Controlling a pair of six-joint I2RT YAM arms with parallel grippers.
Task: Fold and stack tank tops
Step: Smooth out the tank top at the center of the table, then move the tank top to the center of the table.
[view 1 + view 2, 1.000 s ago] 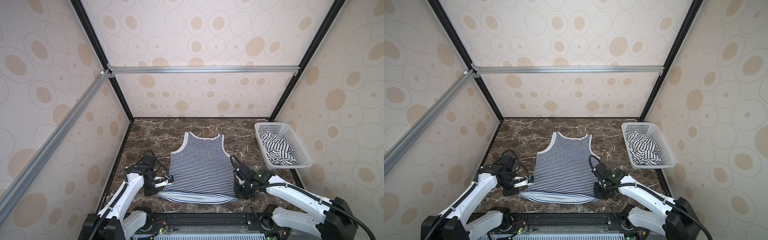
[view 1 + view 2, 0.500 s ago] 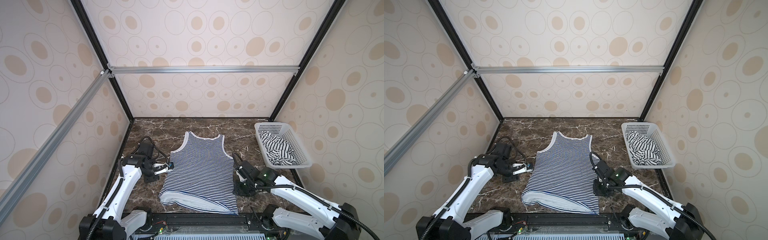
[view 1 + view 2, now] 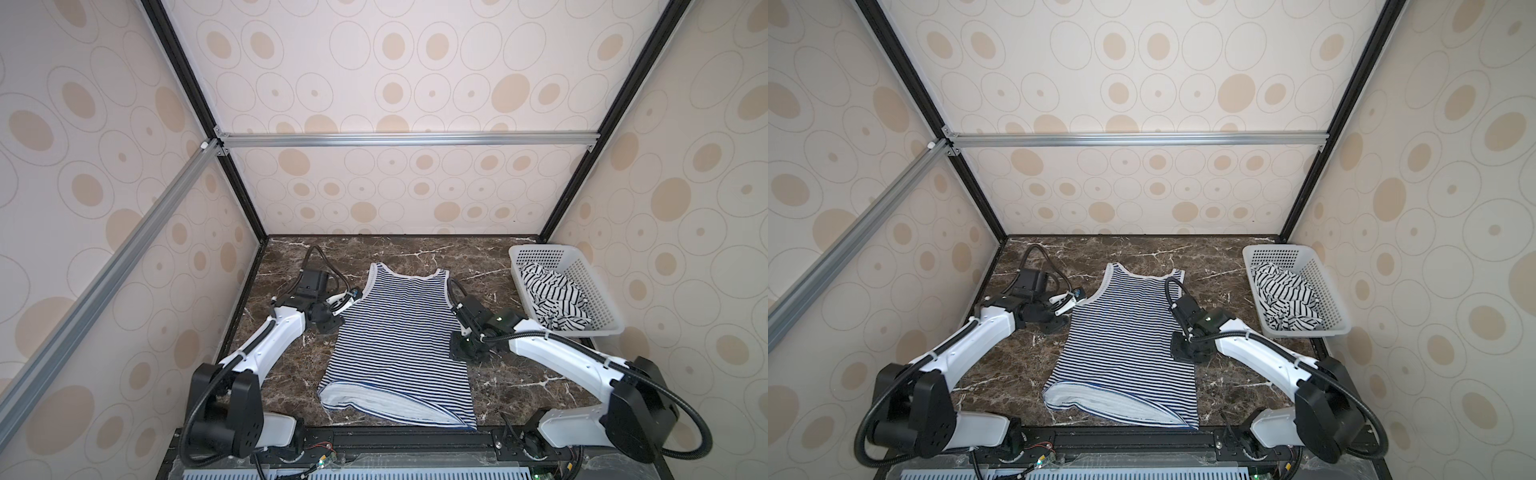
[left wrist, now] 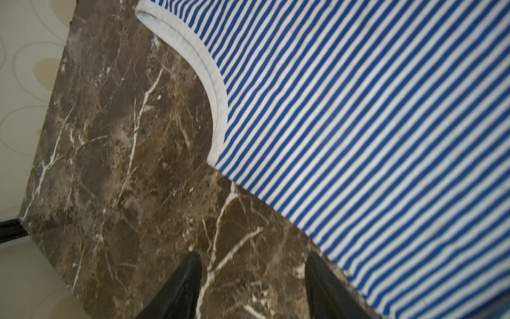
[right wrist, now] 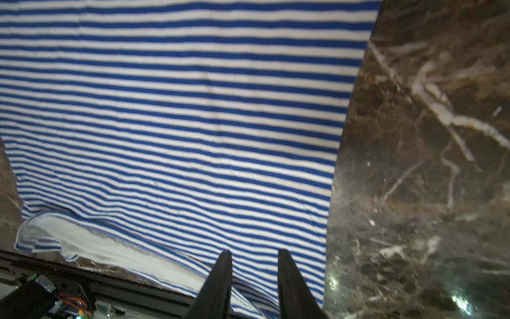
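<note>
- Now: fine-striped knit top (image 3: pixel 399 340) flat on marble (image 3: pixel 299 382), 6 o'clock hem (image 3: pixel 374 405) flipped.
- Wide-striped top (image 3: pixel 552 299) crumpled in perforated basket (image 3: pixel 603 309), 2 o'clock.
- Left gripper (image 4: pixel 252 255) spread, right gripper (image 5: pixel 254 252) narrowly parted; both empty.

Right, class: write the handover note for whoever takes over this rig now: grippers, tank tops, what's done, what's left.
Left gripper: open, empty, over bare table beside the armhole of the navy top.
Right gripper: open, empty, over the navy top near its side edge.
Navy top: spread flat, unfolded; near hem turned over, white inside showing.
Black-striped top: crumpled in the basket.
Done: one top laid out. Nothing folded.
Left: straighten hem, fold, fetch and fold the other top, stack both.
</note>
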